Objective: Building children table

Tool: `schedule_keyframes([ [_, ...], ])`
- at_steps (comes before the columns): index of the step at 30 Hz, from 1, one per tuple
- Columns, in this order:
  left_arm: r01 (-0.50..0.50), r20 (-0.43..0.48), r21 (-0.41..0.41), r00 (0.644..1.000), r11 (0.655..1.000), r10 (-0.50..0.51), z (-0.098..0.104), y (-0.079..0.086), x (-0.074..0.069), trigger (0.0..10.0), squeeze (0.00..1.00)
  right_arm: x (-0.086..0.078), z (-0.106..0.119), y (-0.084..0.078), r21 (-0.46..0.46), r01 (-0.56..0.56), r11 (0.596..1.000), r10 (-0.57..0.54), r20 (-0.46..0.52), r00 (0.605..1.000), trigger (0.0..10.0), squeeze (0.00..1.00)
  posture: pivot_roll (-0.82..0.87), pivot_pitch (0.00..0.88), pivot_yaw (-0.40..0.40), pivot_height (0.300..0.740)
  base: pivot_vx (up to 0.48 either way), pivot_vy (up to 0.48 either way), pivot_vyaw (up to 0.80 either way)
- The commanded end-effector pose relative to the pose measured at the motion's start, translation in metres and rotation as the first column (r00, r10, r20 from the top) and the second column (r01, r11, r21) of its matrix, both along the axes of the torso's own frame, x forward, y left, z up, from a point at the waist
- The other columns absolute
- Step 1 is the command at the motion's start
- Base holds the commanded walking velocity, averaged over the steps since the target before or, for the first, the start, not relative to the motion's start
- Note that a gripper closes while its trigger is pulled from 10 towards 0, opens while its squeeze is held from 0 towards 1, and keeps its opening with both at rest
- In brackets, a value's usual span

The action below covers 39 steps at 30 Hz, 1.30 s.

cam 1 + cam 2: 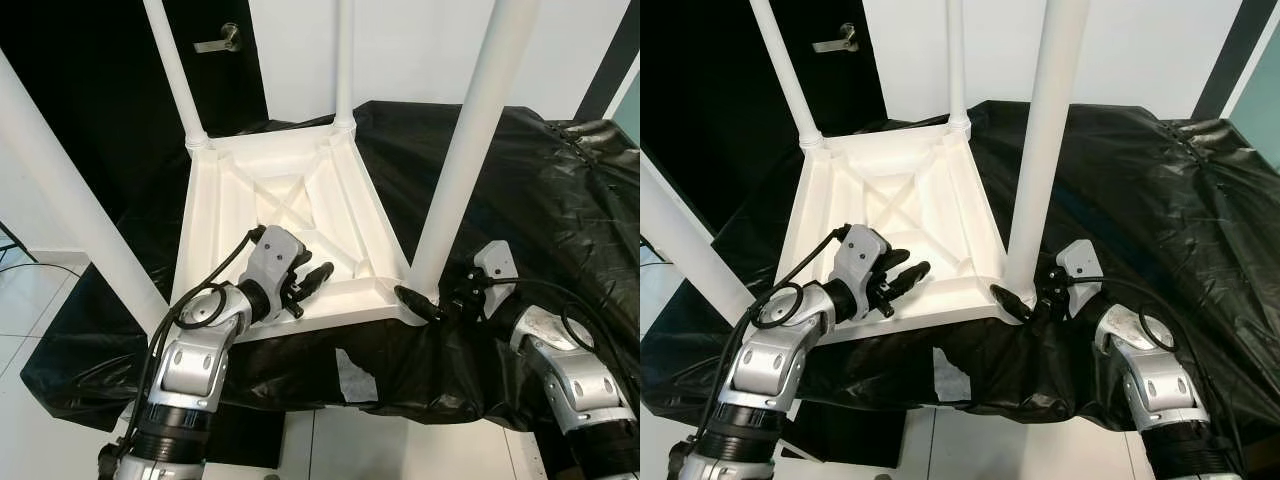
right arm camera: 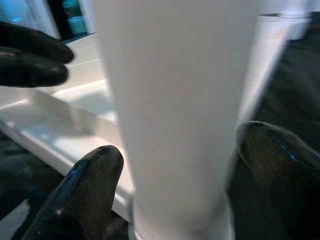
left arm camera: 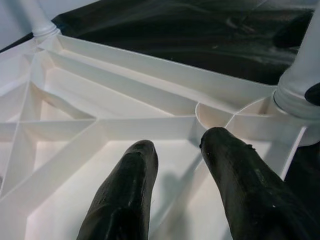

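A white plastic children's table lies upside down on a black-covered surface, with all its legs standing upright. My left gripper hovers over the ribbed underside by the near rim. It is open with nothing between its fingers. My right gripper is at the base of the near-right leg, one black finger on each side of the leg, open around it just above the socket. The near-left leg rises past the left edge of the eye views.
Black plastic sheeting covers the work surface and hangs over its front edge, with a pale torn patch below the table. A dark door with a metal handle stands behind. White floor lies to the left.
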<state>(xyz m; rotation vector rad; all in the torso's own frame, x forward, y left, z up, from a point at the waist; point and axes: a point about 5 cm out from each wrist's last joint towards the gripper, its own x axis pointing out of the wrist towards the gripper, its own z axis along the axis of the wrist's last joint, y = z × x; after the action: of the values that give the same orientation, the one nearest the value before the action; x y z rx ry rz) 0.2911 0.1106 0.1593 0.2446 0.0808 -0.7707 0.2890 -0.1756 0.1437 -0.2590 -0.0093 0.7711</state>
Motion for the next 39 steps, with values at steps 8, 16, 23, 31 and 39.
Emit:
schedule_keyframes([
  [8,0.301,-0.054,-0.042,0.951,0.953,-0.303,-0.003,-0.009,-0.032,10.0,0.0,0.017,0.004,0.01,-0.092,-0.182,0.979,0.182,-0.007,0.983,6.6,0.0,-0.03,0.0,0.023,0.74,0.0,0.0,0.0],
  [16,0.368,-0.073,-0.037,0.926,0.929,-0.37,-0.005,-0.016,-0.043,10.0,0.0,0.021,0.0,0.005,-0.138,-0.236,0.962,0.229,-0.063,0.971,0.0,0.0,-0.02,0.0,0.017,0.74,0.0,0.0,0.0],
  [23,0.351,-0.068,-0.031,0.934,0.936,-0.352,-0.005,-0.016,-0.041,10.0,0.0,0.021,-0.003,0.001,-0.118,-0.211,0.97,0.204,-0.071,0.976,2.0,0.0,-0.03,0.0,0.012,0.74,0.0,0.0,0.0],
  [31,0.305,-0.048,-0.032,0.951,0.952,-0.307,-0.005,-0.016,-0.039,10.0,0.0,0.015,-0.017,0.008,-0.07,-0.043,0.997,0.035,-0.103,0.994,10.0,0.0,-0.02,0.0,-0.011,0.74,0.0,0.0,0.0],
  [39,0.285,-0.032,-0.064,0.957,0.956,-0.288,-0.002,-0.018,-0.039,10.0,0.0,-0.002,-0.031,0.036,-0.001,0.197,0.98,-0.197,-0.091,0.976,10.0,0.0,-0.02,0.0,-0.007,0.74,0.0,0.0,0.0],
])
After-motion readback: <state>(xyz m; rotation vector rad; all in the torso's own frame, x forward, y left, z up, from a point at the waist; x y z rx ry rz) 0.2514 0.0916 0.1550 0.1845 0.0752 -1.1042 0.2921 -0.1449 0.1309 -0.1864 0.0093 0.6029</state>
